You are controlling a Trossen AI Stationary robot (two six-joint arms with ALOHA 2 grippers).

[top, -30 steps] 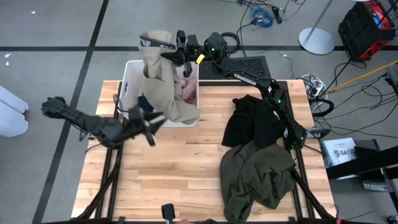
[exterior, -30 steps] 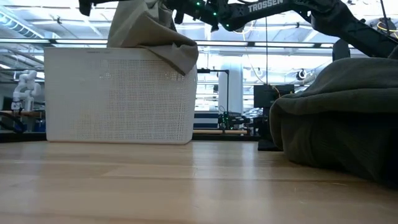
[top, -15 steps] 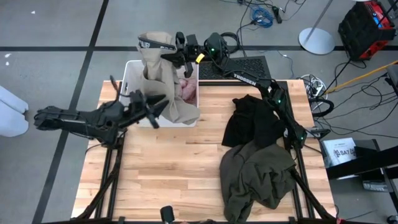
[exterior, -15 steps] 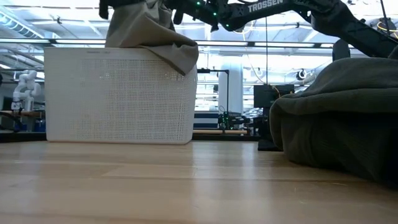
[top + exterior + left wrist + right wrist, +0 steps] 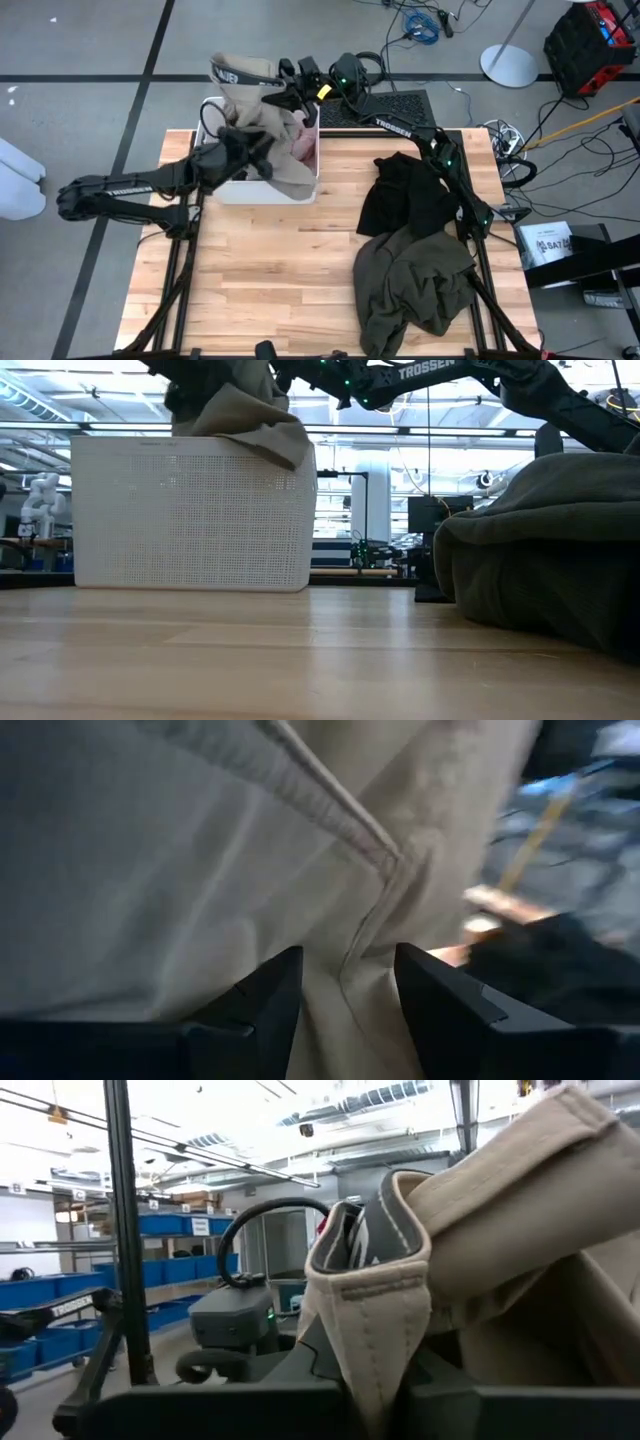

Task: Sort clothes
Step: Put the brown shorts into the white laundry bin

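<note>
One tan khaki garment [image 5: 262, 135] hangs over the white bin [image 5: 212, 122], its waistband clenched in the right gripper [image 5: 283, 82] above the bin's far edge. The left gripper [image 5: 252, 152], fingers parted, presses against the fabric just below. Black garment [image 5: 400, 195] and olive garment [image 5: 415, 285] lie together on the table [image 5: 270, 270].

The wooden table [image 5: 270, 270] carries a white perforated bin [image 5: 212, 150] at its far left corner. On the right half lie a black garment [image 5: 405, 200] and, touching it on the near side, a dark olive green garment [image 5: 410, 285].
</note>
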